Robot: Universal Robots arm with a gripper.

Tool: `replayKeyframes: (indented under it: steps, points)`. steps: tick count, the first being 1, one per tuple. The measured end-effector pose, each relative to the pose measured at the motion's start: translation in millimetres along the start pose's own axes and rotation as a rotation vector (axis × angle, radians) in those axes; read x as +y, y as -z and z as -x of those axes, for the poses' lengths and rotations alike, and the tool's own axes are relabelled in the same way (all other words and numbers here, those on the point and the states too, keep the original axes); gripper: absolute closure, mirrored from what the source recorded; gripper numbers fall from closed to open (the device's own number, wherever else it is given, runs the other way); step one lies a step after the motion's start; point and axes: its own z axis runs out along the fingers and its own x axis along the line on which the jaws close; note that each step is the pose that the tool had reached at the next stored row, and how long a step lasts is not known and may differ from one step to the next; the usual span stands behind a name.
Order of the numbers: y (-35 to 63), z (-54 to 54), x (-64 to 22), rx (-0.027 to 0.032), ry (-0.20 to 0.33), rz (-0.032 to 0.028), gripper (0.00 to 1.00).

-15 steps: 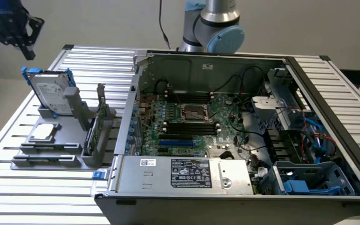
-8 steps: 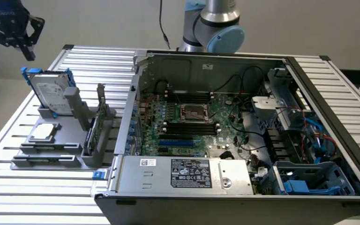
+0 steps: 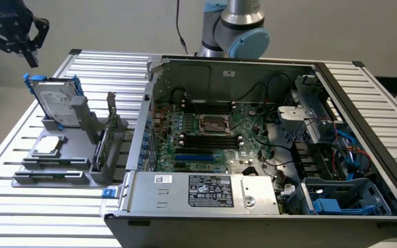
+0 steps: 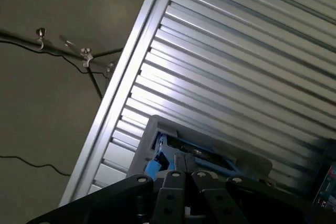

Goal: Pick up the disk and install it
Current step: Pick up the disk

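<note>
Claw (image 3: 31, 58): fingers together, nothing held. It hangs above the stand, toward the exterior view's left and well apart from it.
Disk (image 3: 56, 102): stands on edge in the stand's rear slot with blue rails on both sides; untouched.
Step in hand (judged): approach for the pick-up.
Doing it well (judged): part the fingers before descending and centre them over the disk's top edge. Grip the flat faces, not the springy rails, then draw straight up along the slot.
Stand (image 3: 60, 175): grey and stepped. It holds the disk and a small square processor chip lying flat on a lower step.
Case (image 3: 219, 77): open. It holds a circuit board (image 3: 212, 129), a power box (image 3: 205, 191) and a blue bay (image 3: 340, 199); I cannot tell what the bay contains.
Table (image 3: 33, 222): slatted metal, under both.
</note>
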Motion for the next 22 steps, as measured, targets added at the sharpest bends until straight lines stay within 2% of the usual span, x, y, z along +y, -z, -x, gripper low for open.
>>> replayKeyframes:
  steps: [22]
  points:
    - [0.0, 0.0, 0.0, 0.0073, 0.401, 0.0049, 0.89]
